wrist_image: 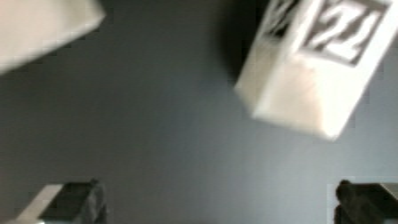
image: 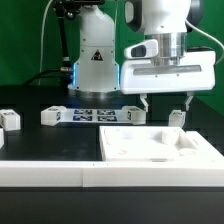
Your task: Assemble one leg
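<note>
A leg (image: 177, 117), a small white post with a black-and-white tag, stands on the dark table just behind the large flat white piece (image: 155, 146). My gripper (image: 166, 104) hangs open and empty above it. The leg lies below the gap between the jaws, nearer the finger on the exterior view's right. In the wrist view the tagged leg (wrist_image: 302, 70) lies ahead of the open gripper (wrist_image: 221, 205). Both dark fingertips (wrist_image: 71, 202) are spread wide and apart from the leg. Another like leg (image: 10, 120) sits at the exterior view's far left.
The marker board (image: 95, 115) lies in front of the robot base. A small white part (image: 128, 115) rests by its end. A long white bar (image: 60, 174) runs along the front edge. A blurred white piece (wrist_image: 45, 35) shows in a corner of the wrist view.
</note>
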{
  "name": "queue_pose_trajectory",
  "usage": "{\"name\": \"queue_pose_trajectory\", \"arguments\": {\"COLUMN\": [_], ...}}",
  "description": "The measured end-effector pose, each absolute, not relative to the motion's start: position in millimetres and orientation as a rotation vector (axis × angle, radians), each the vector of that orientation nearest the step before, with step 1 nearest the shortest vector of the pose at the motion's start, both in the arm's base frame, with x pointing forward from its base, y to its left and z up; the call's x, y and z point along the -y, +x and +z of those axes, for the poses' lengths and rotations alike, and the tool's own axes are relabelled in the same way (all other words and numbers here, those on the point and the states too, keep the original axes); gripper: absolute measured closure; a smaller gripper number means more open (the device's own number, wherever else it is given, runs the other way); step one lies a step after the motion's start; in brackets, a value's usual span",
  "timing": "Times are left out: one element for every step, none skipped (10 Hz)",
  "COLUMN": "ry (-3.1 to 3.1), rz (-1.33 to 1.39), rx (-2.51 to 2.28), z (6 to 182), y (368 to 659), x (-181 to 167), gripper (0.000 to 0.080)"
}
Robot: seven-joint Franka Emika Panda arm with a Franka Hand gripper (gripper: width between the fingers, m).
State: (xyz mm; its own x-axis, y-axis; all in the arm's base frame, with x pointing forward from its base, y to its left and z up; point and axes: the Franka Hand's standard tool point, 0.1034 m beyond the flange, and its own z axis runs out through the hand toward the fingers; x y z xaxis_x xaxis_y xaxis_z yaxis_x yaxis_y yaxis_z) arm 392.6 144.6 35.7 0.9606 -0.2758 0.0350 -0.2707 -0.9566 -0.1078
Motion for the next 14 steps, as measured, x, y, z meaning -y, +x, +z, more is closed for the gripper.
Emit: {"name": "queue_pose_trajectory", "arguments": {"ry": [-2.985,-2.974,-2.964,-2.972,-2.976,-2.977,-2.993,-2.993,-2.979,-2.97,-2.953,-2.931,-2.917,-2.888], "rz": [-0.062,-0.054,-0.052,-0.041,-0.022,-0.028,0.02,0.152,0.24,0.302,0.432,0.529,0.584,0.708], "rx": [-0.543,-0.592,-0.633,-0.605,-0.594,-0.583,-0.524,-0.495,-0.488,-0.486,-0.475,-0.48,-0.48,-0.476], "z": [34.3,33.3,33.3,32.9,32.6,33.4,32.5,33.1,35.8,36.6,38.1,38.5,37.4,37.8], "y": [390,388,388,388,389,391,390,393,400,402,400,403,405,401], "x": [-147,-151,-150,-150,-148,-149,-146,-140,-137,-137,-138,-140,-141,-143], "gripper": [0.0151,0.0151,0.0151,0.0151,0.0151,0.0151,0.0151,0.0151,0.0151,0.0151,0.0151,0.0151,0.0151,0.0151]}}
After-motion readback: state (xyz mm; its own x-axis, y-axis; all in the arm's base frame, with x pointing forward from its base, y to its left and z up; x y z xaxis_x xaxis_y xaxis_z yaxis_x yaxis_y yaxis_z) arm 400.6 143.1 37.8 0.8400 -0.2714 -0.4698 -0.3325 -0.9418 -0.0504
